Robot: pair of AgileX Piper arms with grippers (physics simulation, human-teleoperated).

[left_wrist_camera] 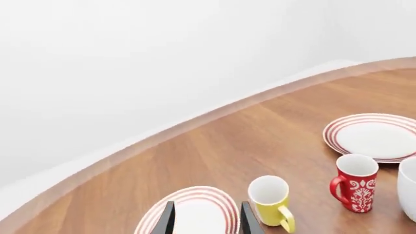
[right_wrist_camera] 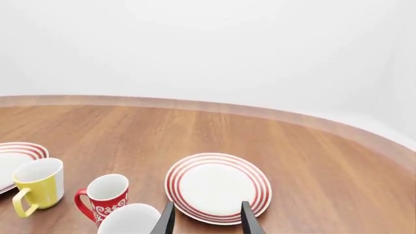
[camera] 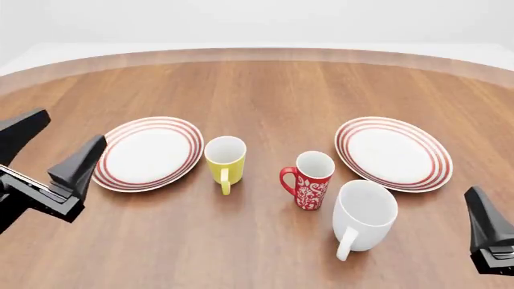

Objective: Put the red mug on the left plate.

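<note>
Three mugs upright on desk (camera: 265,247); red mug (camera: 309,179) centre, left plate (camera: 148,153) at its 9 o'clock beyond yellow mug (camera: 225,159). Both fingers (left_wrist_camera: 206,219) (right_wrist_camera: 206,219) spread, empty

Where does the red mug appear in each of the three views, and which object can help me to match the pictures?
Front view: the red mug stands near the middle, between the two plates, handle toward the yellow mug.
Left wrist view: red mug, past the yellow mug, near a plate.
Right wrist view: red mug, between the yellow mug and a plate.
Shared landmark: the yellow mug beside it in every view.
</note>
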